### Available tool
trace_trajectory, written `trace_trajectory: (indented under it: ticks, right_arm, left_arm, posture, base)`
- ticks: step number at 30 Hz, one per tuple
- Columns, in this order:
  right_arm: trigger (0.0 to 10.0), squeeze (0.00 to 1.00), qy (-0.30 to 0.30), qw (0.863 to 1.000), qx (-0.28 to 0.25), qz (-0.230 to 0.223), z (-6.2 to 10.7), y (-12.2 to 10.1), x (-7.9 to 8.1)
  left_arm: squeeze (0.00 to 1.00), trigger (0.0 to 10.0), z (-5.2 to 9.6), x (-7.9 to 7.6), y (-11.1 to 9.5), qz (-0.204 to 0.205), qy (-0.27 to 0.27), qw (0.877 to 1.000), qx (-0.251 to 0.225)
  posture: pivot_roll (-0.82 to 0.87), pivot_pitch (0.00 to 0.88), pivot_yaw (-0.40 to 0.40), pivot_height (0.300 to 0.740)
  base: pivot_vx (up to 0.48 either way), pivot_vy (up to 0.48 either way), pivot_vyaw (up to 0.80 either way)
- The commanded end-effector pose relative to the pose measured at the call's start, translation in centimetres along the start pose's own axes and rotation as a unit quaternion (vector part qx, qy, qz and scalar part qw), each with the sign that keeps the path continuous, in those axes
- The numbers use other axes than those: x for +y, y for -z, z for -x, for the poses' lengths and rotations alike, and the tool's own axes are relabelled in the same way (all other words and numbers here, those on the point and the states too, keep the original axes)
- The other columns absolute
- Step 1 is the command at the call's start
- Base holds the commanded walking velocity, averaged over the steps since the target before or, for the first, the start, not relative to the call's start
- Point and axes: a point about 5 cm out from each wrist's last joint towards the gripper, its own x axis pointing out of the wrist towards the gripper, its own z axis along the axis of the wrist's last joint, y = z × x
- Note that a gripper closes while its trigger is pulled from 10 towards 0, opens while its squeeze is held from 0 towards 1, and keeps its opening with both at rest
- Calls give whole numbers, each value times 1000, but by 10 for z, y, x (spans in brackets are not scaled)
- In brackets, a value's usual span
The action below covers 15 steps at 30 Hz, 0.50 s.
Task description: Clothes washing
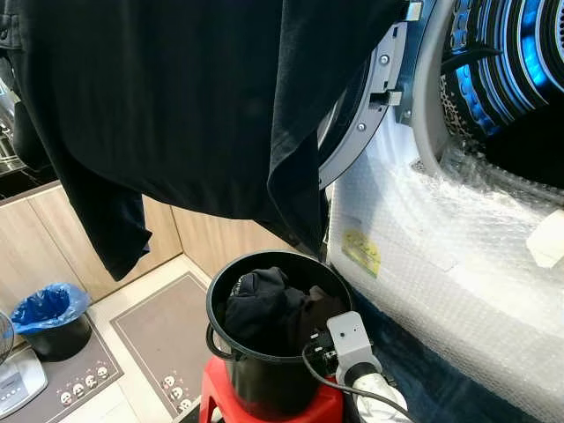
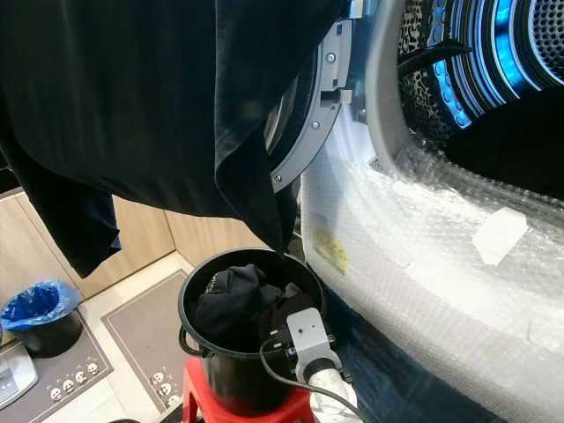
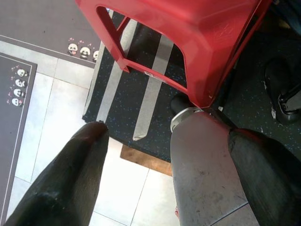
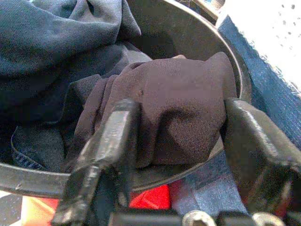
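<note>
A large dark garment (image 1: 176, 106) hangs across the upper part of the head views, draped in front of the open washing machine door (image 1: 370, 97). The drum (image 1: 511, 62) is lit blue inside; the machine front is wrapped in bubble wrap (image 1: 441, 238). Below, a black bucket (image 1: 264, 379) stands on a red stool (image 3: 188, 33) and holds dark clothes (image 1: 264, 304). The right pincer (image 4: 181, 141) sits at the bucket rim, fingers spread either side of a brown-purple fabric bundle (image 4: 178, 108); contact cannot be told. The left pincer (image 3: 167, 165) points down beside the stool, fingers spread, empty, over tiled floor (image 3: 56, 122) and a panda-print mat (image 3: 28, 28). A bin with a blue bag (image 1: 48, 317) stands on the floor, well apart
</note>
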Motion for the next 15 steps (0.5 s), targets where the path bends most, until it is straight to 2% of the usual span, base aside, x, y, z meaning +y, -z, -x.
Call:
trace_trajectory:
  ticks: [1,15]
  right_arm:
    - [0,0,3,1000,-8,0,-3,-3,0]
    - [0,0,-11,1000,-21,8,-4,-6,0]
  left_arm:
    - [0,10000,6,-14,32,-2,23,998,63]
    - [0,10000,8,-13,39,-5,24,997,69]
  posture:
    - [-1,0,-8,740]
    - [-1,0,-14,740]
  base:
    - [0,0,0]
    - [0,0,0]
